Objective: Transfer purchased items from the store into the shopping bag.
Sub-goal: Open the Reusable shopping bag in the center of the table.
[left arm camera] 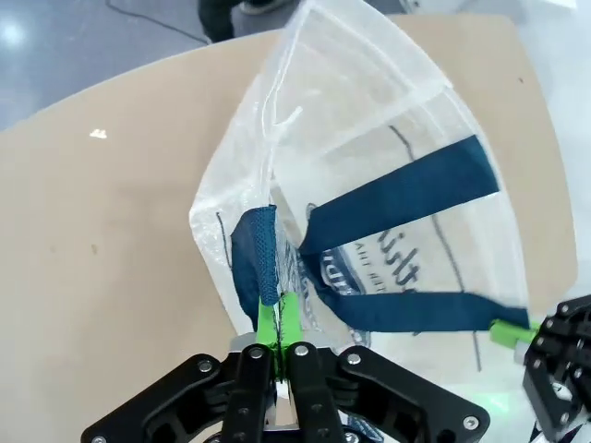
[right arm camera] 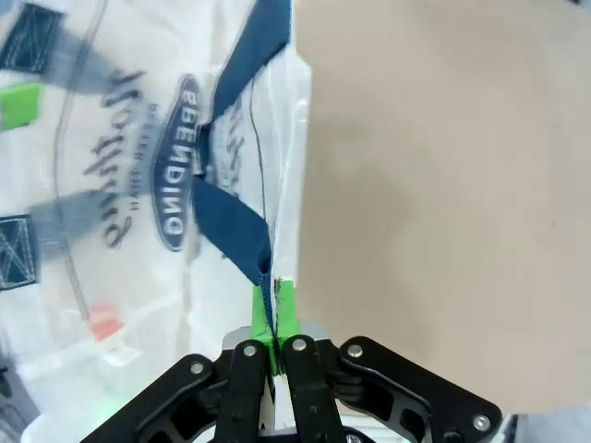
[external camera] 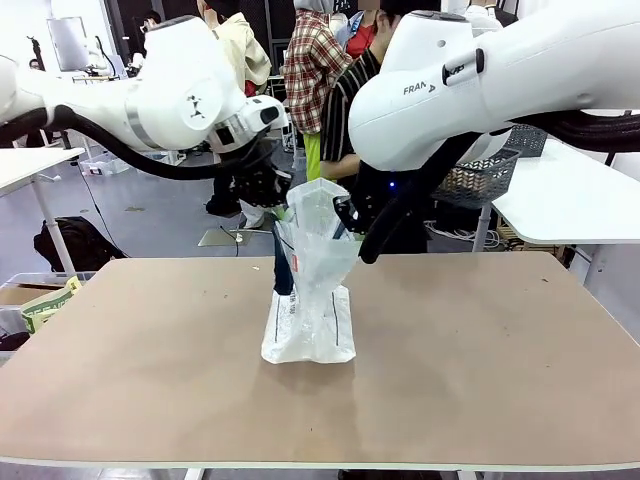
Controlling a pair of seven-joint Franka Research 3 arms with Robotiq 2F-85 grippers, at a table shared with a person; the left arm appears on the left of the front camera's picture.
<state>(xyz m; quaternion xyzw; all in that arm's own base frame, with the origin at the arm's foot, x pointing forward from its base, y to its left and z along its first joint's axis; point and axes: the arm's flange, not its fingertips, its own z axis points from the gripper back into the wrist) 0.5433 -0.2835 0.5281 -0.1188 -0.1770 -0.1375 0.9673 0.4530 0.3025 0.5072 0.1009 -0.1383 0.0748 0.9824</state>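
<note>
Both left pincer (left arm camera: 277,318) and right pincer (right arm camera: 274,309) pinch shopping bag (external camera: 310,290) mid table (external camera: 480,350).

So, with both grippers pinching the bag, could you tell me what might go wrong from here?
1. The left gripper and right gripper each pinch only a thin edge of the shopping bag by a handle; added weight may pull it free.
2. Pulling the arms apart could flatten the mouth or tear the thin plastic.
</note>
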